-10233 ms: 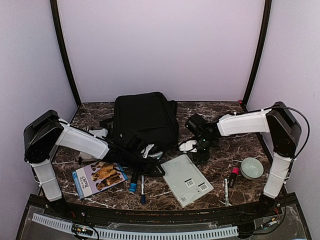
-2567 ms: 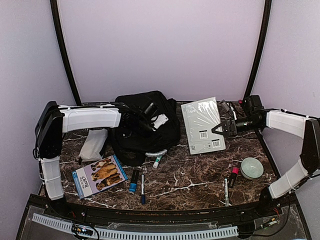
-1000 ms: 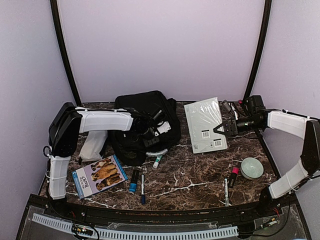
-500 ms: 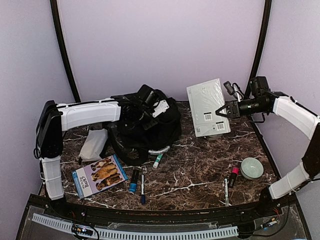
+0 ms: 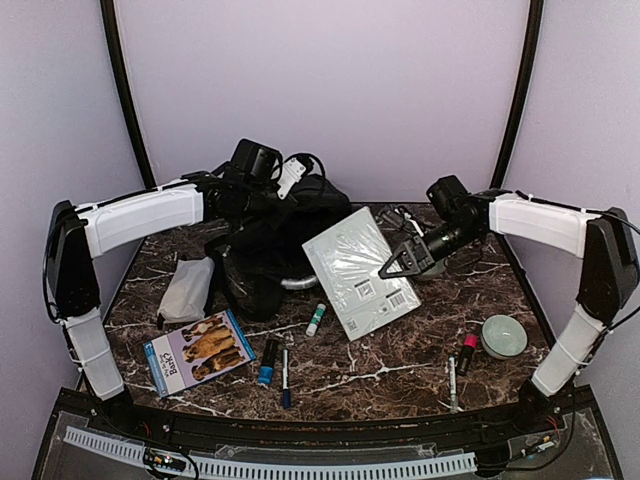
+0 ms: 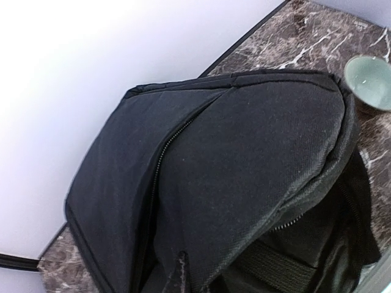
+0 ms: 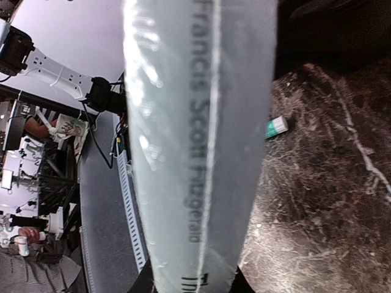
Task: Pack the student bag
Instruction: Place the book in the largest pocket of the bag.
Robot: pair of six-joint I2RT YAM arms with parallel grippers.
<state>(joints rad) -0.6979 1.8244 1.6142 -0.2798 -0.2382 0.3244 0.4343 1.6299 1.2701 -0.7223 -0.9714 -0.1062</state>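
- Bag-packing update: my left gripper [image 5: 288, 183] is pressed together on the top of the student bag [image 5: 272, 240], which hangs up off the table [image 5: 400, 365] at the back left with its bottom end resting down
- my right gripper [image 5: 397, 265] is pinching the white plastic-wrapped book [image 5: 355, 268] by its right edge, and the book sits tilted in the air just right of the bag
- step in hand, I reckon: get that book into the bag's mouth
- to do it well I'd hold the bag top high and taut so the opening gapes, then lead with the book's far edge and slide it in flat along the fabric, not corner-first
- plastic wrap looks slippery, so I wouldn't loosen my pinch until the book is well inside
- can't really tell from the top view how wide the mouth is; the left wrist view shows mostly zipper and black cloth
- head count: one bag, one wrapped book, one dog-cover book [image 5: 198, 350], one white pouch [image 5: 187, 288], two bowls [image 5: 503, 335], two pens [image 5: 285, 375] [image 5: 452, 380], one blue tube [image 5: 267, 362], one green-capped stick [image 5: 316, 320], one red stick [image 5: 466, 352]
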